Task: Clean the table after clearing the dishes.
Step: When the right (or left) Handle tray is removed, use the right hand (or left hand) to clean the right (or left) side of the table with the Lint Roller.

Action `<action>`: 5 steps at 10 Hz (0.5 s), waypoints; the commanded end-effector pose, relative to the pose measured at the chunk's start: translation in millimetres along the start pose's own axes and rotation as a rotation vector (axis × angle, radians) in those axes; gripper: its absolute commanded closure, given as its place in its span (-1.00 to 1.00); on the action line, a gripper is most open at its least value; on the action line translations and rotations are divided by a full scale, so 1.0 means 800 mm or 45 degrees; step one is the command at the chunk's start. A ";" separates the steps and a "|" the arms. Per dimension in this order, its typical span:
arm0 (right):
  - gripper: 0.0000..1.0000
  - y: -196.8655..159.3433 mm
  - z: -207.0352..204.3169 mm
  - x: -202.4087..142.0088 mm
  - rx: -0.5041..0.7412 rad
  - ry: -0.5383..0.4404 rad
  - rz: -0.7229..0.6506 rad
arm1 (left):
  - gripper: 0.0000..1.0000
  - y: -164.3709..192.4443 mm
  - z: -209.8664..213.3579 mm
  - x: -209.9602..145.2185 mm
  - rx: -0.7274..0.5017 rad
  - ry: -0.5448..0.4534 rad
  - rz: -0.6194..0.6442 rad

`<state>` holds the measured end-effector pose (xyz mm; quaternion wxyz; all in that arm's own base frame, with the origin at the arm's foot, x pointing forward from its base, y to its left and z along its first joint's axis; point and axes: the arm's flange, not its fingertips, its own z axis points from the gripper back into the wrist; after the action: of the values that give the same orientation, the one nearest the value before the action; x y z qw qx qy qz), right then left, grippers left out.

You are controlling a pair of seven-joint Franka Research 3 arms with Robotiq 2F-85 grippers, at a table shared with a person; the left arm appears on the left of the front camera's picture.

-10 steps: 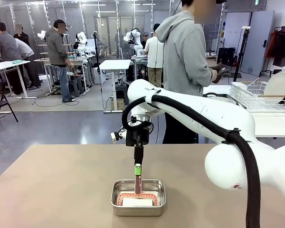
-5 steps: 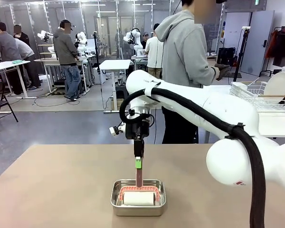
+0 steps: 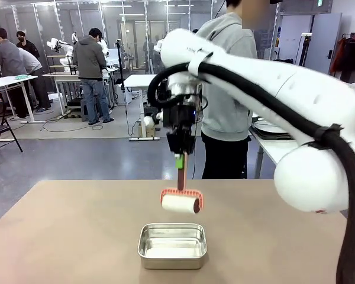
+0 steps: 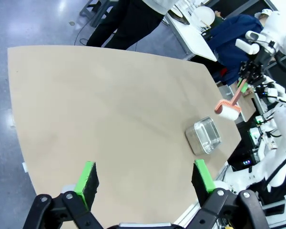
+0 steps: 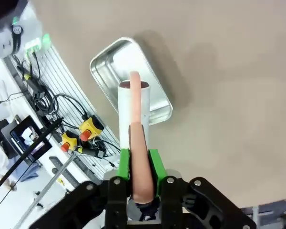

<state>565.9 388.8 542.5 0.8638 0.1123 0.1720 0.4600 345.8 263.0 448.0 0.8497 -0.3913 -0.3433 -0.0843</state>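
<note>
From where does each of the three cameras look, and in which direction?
Front: fixed on the robot's side of the table, facing across it to a standing person; the right arm enters, right fingers shut on a roller.
Left wrist: high above the table, looking down; open left fingers at the bottom.
Right wrist: looks past its fingers down the roller's handle onto a pan.
Shared: all show roller and pan.

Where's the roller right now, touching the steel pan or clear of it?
Apart. The front view shows the right gripper holding the roller above the pan, table showing between them.
</note>
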 end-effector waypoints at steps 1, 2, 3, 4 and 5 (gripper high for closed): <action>0.91 0.037 -0.057 -0.083 -0.111 -0.070 -0.307 | -1.00 -0.005 0.005 -0.004 -0.008 0.008 0.003; 0.91 0.047 -0.060 -0.110 -0.143 -0.127 -0.433 | -1.00 -0.005 0.005 -0.004 -0.008 0.008 0.003; 0.91 0.047 -0.074 -0.144 -0.172 -0.207 -0.502 | -1.00 -0.005 0.005 -0.004 -0.008 0.008 0.003; 0.91 0.038 -0.094 -0.187 -0.114 -0.348 -0.610 | -1.00 -0.005 0.005 -0.004 -0.008 0.008 0.003; 0.91 0.029 -0.117 -0.228 -0.090 -0.458 -0.762 | -1.00 -0.005 0.005 -0.004 -0.008 0.008 0.003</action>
<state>578.2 354.9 619.3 0.9663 0.0889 0.0701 0.2310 345.9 262.9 448.0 0.8497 -0.3913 -0.3432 -0.0844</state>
